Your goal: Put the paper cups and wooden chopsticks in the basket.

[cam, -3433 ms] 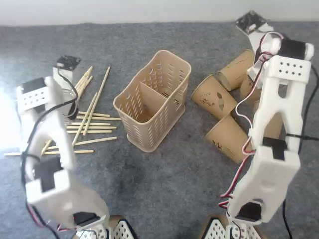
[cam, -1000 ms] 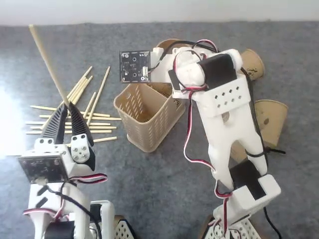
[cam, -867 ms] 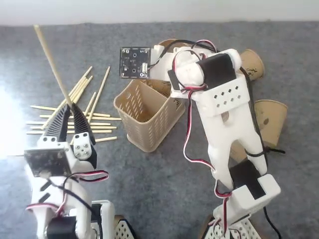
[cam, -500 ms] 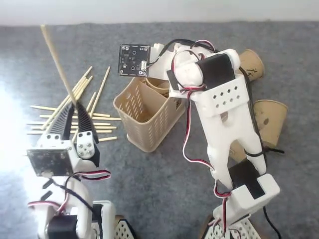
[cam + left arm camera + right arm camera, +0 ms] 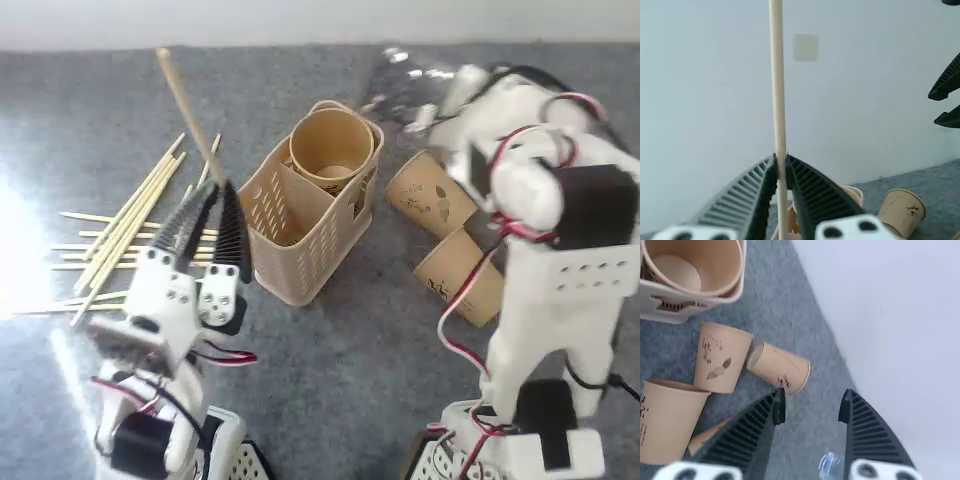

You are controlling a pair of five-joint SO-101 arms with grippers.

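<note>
The beige slotted basket (image 5: 300, 262) stands mid-table, and one paper cup (image 5: 331, 150) sits upright in its far compartment. My left gripper (image 5: 212, 205) hovers just left of the basket, shut on a single wooden chopstick (image 5: 183, 100) that points upward. In the left wrist view the chopstick (image 5: 776, 75) rises from between the shut fingers (image 5: 755, 192). My right gripper (image 5: 812, 402) is open and holds nothing, raised to the right of the basket near the back edge (image 5: 398, 85). Loose cups (image 5: 430, 195) (image 5: 460, 275) lie on their sides to the right. More chopsticks (image 5: 125, 235) lie scattered to the left.
The right wrist view has the basket rim (image 5: 670, 305) with the cup (image 5: 695, 265) inside, and four lying cups (image 5: 720, 357) (image 5: 780, 367) (image 5: 665, 420) on grey carpet. A white wall runs along the back. The other arm's dark fingers (image 5: 947, 95) show in the left wrist view.
The right arm has let the cup go into the basket and swung away to the right, gripper open. The left gripper has carried its chopstick rightward, closer to the basket.
</note>
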